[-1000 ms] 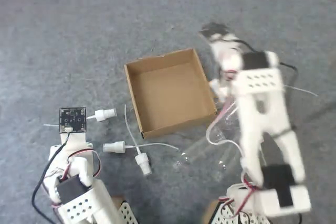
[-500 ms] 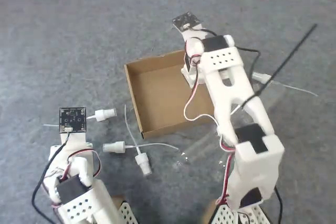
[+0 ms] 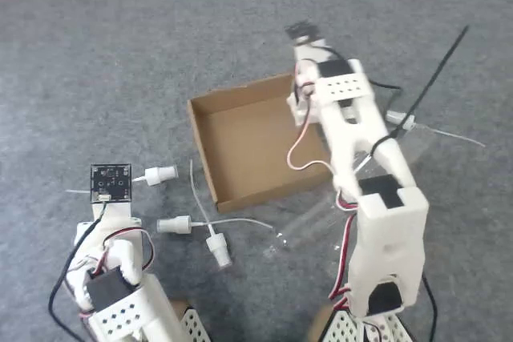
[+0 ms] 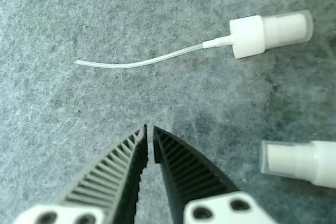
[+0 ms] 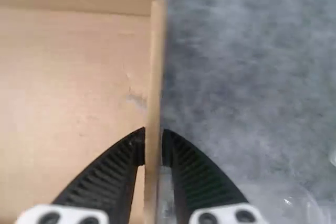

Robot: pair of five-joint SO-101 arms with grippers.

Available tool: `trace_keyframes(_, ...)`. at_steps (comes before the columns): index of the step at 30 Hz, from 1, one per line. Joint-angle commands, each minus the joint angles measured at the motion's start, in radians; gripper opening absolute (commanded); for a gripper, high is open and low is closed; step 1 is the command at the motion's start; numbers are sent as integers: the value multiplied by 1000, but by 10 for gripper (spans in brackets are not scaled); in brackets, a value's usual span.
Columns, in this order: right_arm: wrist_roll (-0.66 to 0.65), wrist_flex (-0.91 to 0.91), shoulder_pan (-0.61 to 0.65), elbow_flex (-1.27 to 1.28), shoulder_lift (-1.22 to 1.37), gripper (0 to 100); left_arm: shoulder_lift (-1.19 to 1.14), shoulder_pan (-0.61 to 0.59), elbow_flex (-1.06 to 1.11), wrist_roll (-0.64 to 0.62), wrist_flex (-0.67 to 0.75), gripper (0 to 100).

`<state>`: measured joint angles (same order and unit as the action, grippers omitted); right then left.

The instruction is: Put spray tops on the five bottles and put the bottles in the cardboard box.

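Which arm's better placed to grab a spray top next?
Left. Left end effector sits close to a loose spray top; right end effector is clamped on the cardboard box wall, farther away.

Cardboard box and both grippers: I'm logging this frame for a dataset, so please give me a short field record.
cardboard box: open, on the grey carpet, visible floor bare
right gripper: shut on the box's side wall, straddling it
left gripper: shut, empty, over the carpet
spray tops: three lying loose near the left gripper, tubes attached, not on bottles
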<state>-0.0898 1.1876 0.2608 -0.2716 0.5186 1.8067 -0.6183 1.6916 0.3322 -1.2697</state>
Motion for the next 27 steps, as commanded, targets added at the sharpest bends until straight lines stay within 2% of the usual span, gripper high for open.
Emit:
trace_keyframes(1, 107, -44, -85, -64, -28, 5, 15, 0, -7, 2, -8, 12)
trace_keyframes(5, 135, -70, -127, -69, -19, 5, 15, 0, -7, 2, -8, 12)
trace_keyframes(10, 245, -81, -180, -69, -19, 5, 15, 0, -7, 2, -8, 12)
trace_keyframes(15, 319, -74, -180, -69, -18, 6, 15, 0, -7, 2, -8, 12)
trace_keyframes(19, 330, -71, -163, -69, -19, 12, 15, 0, -7, 2, -8, 12)
trace_keyframes(27, 245, -15, -108, -66, -25, 202, 15, 0, -7, 2, -8, 12)
